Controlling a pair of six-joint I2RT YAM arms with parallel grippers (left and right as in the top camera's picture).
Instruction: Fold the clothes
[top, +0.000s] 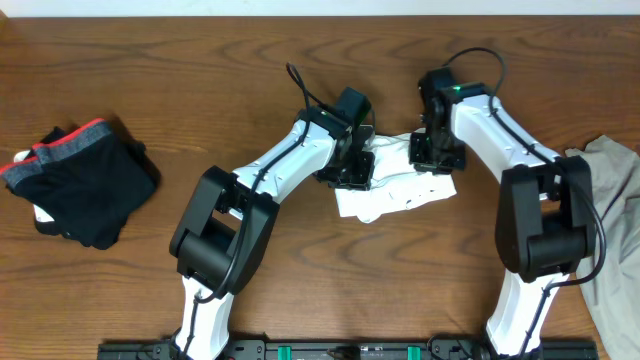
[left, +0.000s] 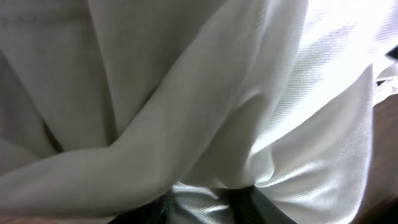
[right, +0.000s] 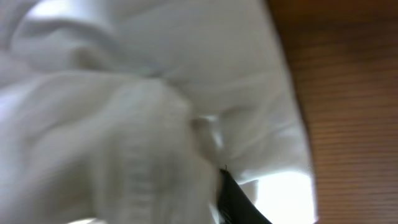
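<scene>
Plainly the white T-shirt is not spread. It lies as a folded packet on the desk, directly between the two hands and partly beneath both, and no printed letters show on what can be seen.

The left hand sits over the packet's near-left edge. Its wrist camera shows pleats of white cloth drawn down between its dark fingers, so it is clenched on a gather of the shirt. The right hand sits on the opposite upper edge. Its wrist view is blurred and shows only one dark finger against the fabric, so I cannot tell whether it is clamped on the cloth or merely resting in it.

A dark garment with a red band lies well away on the left hand's outer side. A pale grey garment lies beyond the right hand, at the desk's edge.

I judge the step in hand to be tidying the shirt, already folded. The next move calls for both hands to straighten the edges, so the cloth lies flat without dragging into a heap.
</scene>
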